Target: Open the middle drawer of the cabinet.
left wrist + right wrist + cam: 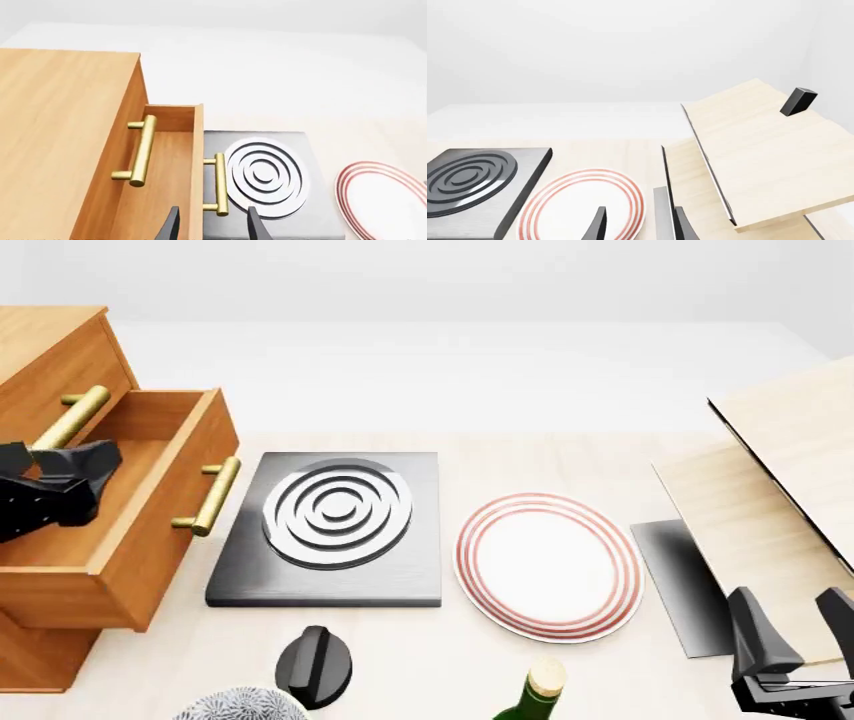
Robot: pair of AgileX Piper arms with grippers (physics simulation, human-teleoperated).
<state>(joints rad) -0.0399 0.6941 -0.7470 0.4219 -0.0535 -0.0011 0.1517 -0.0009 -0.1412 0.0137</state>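
Note:
The orange-brown cabinet [47, 355] stands at the table's left. Its middle drawer [160, 500] is pulled well out toward the right, and its brass bar handle [207, 495] faces the black slab. The topmost drawer's handle [70, 416] sits flush above it. My left gripper [80, 468] hovers over the drawer's open box. In the left wrist view its fingers [171, 225] stand apart, open, holding nothing, with the drawer's handle [217, 186] just ahead. My right gripper [790, 635] is open and low at the near right, beside the dark sheet's lower end.
A black slab with white rings [334, 510] lies beside the drawer, and a red-rimmed plate [547, 560] to its right. Pale plywood boards [787, 470] and a dark sheet [687, 580] fill the right. A black knob [314, 665], a patterned bowl [240, 706] and a bottle top [537, 688] line the near edge.

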